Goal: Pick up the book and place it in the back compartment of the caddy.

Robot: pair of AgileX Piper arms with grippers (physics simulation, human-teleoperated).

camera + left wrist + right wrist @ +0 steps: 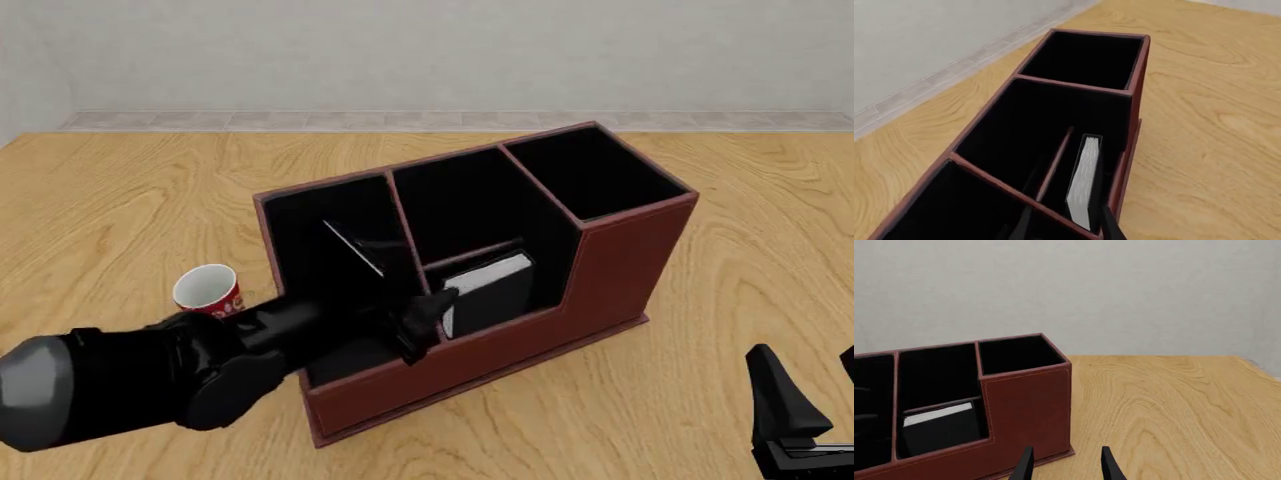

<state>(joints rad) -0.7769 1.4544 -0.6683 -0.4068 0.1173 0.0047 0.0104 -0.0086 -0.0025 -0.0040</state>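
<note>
The black book [491, 288] with white page edges [1083, 180] stands a little tilted inside the reddish-brown caddy [627, 270]. It is in the narrow front compartment [470, 250], between a thin divider [1054, 160] and the low wall [944, 452]. My left gripper [424, 320] hovers over that cell, open, one finger [1111, 227] on each side of the book's near end. It does not appear to be squeezing the book. My right gripper [1066, 465] is open and holds nothing, low at the table's near right, apart from the caddy.
A red-and-white mug [210, 290] stands on the wooden table [134, 210] just left of the caddy, close to my left arm [160, 375]. The tall square cell [594, 175] and the long cell [334, 240] hold nothing. A pale wall lies behind the table.
</note>
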